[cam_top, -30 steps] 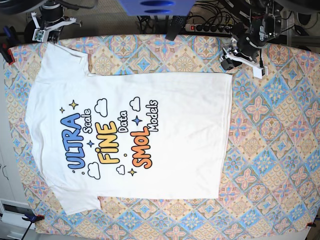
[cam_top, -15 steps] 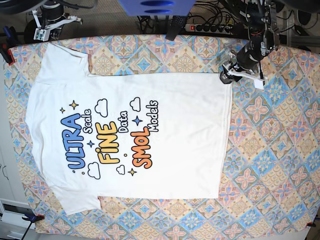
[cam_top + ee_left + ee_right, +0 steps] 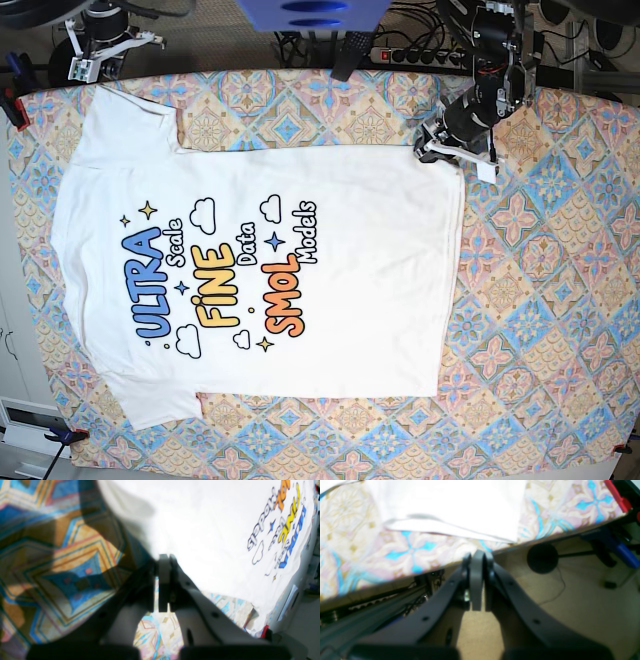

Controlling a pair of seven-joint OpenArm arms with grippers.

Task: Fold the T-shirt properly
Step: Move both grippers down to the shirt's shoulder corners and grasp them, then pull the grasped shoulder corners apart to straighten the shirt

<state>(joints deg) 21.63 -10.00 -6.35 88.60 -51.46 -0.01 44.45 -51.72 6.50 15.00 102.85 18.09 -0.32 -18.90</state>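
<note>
The T-shirt [image 3: 270, 265] lay flat, print up, on the patterned tablecloth [image 3: 540, 300]. My left gripper [image 3: 163, 566] was pinched together at its hem corner; my right gripper [image 3: 477, 560], jaws together, hung past the table's edge.

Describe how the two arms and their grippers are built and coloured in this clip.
Both grippers are two-fingered, with long dark, curved fingers carrying small round holes and flat black pads at the tips, as the wrist views show for the left gripper and right gripper. From the base view the left arm is black with a white gripper body; the right arm also ends in white parts.
</note>
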